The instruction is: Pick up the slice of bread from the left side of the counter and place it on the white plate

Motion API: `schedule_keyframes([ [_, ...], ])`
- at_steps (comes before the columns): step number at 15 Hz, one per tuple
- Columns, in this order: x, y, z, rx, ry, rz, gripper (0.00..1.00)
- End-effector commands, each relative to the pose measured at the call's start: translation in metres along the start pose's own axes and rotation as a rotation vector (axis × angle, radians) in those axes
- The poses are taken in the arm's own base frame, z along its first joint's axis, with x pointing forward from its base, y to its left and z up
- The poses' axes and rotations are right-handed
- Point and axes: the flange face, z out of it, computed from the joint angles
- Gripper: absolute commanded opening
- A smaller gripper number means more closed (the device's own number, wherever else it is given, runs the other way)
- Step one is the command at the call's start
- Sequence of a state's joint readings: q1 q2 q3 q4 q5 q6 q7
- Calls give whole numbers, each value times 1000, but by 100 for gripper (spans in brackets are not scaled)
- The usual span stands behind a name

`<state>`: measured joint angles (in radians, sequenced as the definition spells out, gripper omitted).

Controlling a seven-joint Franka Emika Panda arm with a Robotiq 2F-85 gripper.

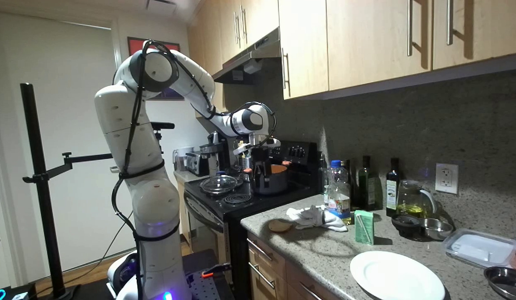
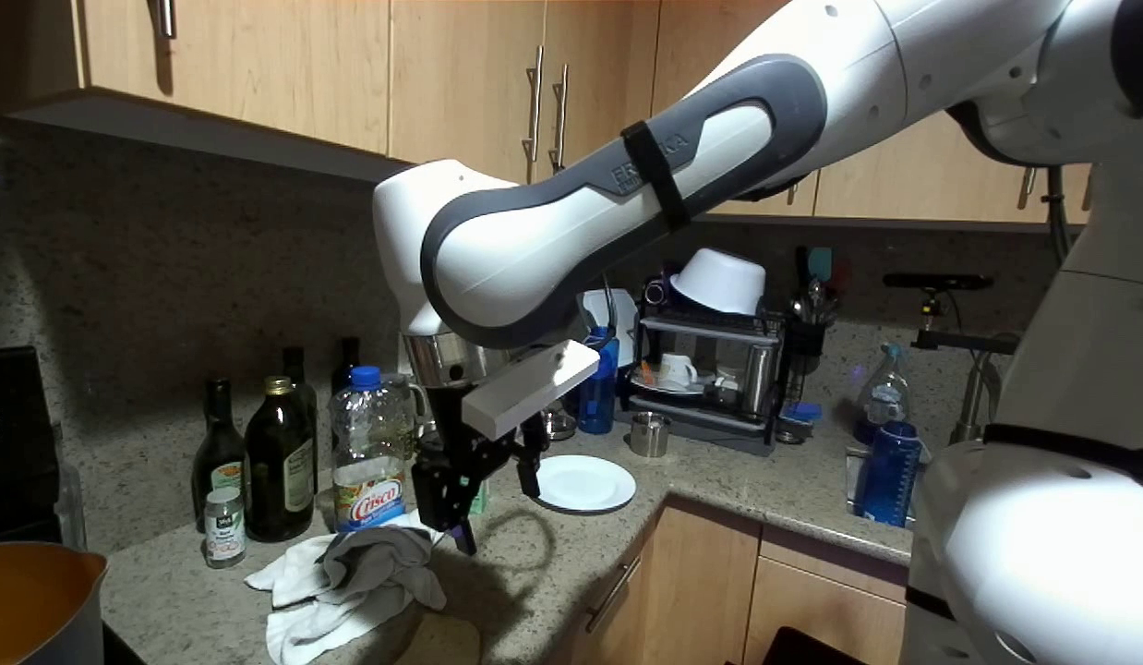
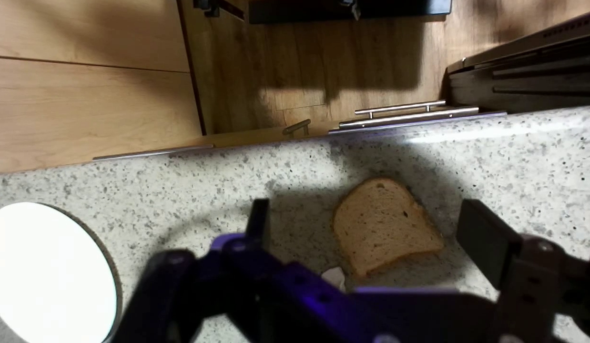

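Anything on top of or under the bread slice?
Wrist view shows the whole top face of the slice of bread: small dark spots, nothing seen lying on it. It lies on the counter; its underside and the patch directly beneath are covered.

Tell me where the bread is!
In an exterior view, the bread lies on the counter just left of the cloth, at the end near the stove. In the wrist view, right of centre, it shows between the fingers of the open gripper.
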<state>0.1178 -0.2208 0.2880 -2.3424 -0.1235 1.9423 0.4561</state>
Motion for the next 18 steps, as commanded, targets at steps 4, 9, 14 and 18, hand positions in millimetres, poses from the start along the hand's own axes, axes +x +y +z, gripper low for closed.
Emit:
schedule_keyframes([
  [4, 5, 0, -1, -15, 82, -12, 100],
  [9, 11, 0, -2, -31, 172, -45, 100],
  [14, 33, 6, -28, -54, 199, -81, 100],
  [18, 46, 0, -51, -74, 191, -172, 100],
])
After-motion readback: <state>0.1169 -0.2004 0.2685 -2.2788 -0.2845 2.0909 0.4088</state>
